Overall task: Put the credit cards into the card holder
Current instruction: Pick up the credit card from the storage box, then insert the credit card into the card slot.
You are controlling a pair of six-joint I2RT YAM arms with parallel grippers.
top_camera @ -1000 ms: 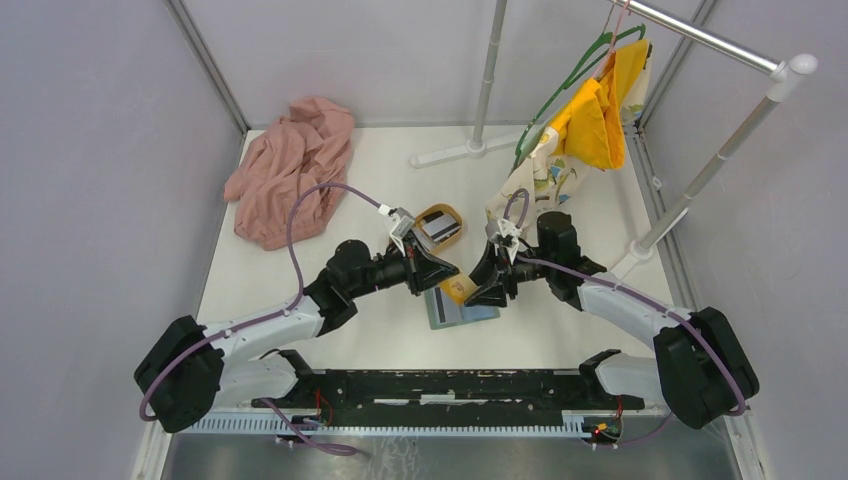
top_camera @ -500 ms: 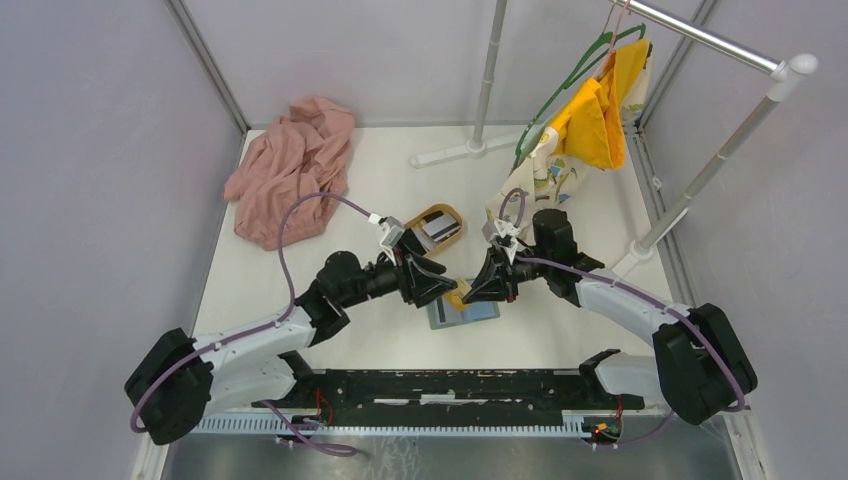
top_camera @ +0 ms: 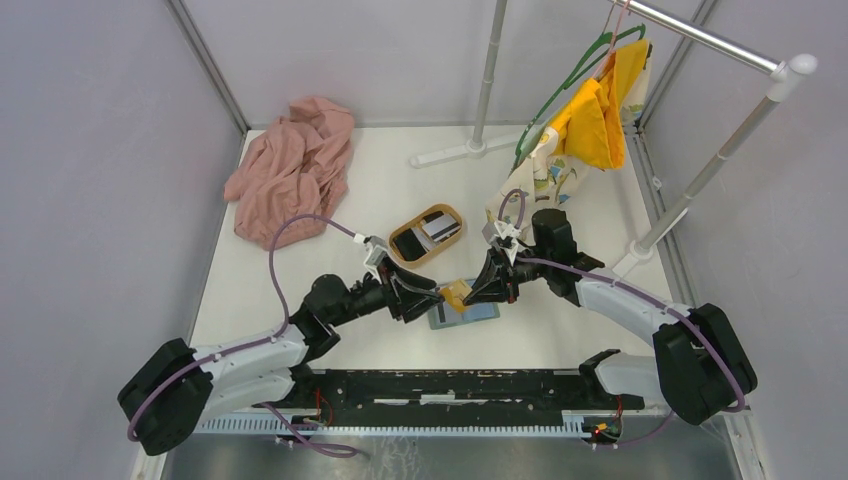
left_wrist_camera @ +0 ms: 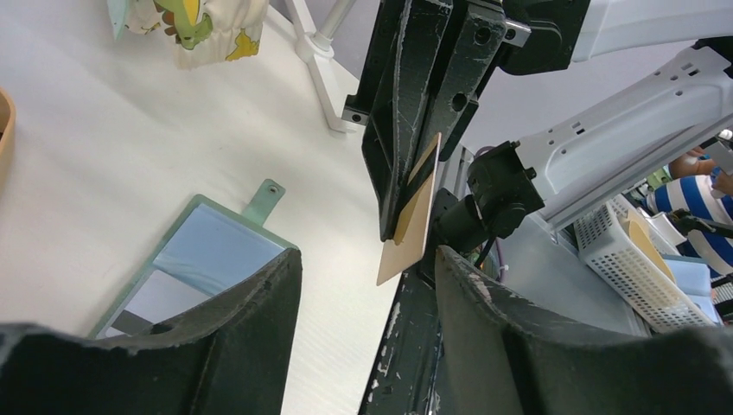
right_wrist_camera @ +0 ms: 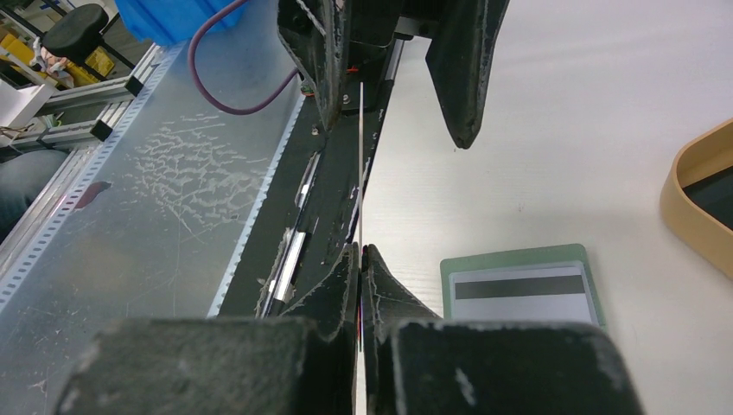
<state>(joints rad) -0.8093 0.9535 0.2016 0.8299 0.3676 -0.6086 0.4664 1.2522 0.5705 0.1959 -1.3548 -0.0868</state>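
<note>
Top external view: the right gripper (top_camera: 474, 291) pinches 1 tan card (top_camera: 457, 293) by its edge above the open card holder (top_camera: 480, 312) on the table (top_camera: 380, 170); the left gripper (top_camera: 430, 294) gapes empty just beside. On so thin a hold, the card may pivot and go in crooked.

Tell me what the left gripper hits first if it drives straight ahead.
Most likely the tan card pinched in the right gripper, which sits directly ahead between the left gripper's open fingers. Depth is unclear.

Pink cloth (top_camera: 292, 170) lies back left; yellow garment (top_camera: 600, 110) hangs back right.
</note>
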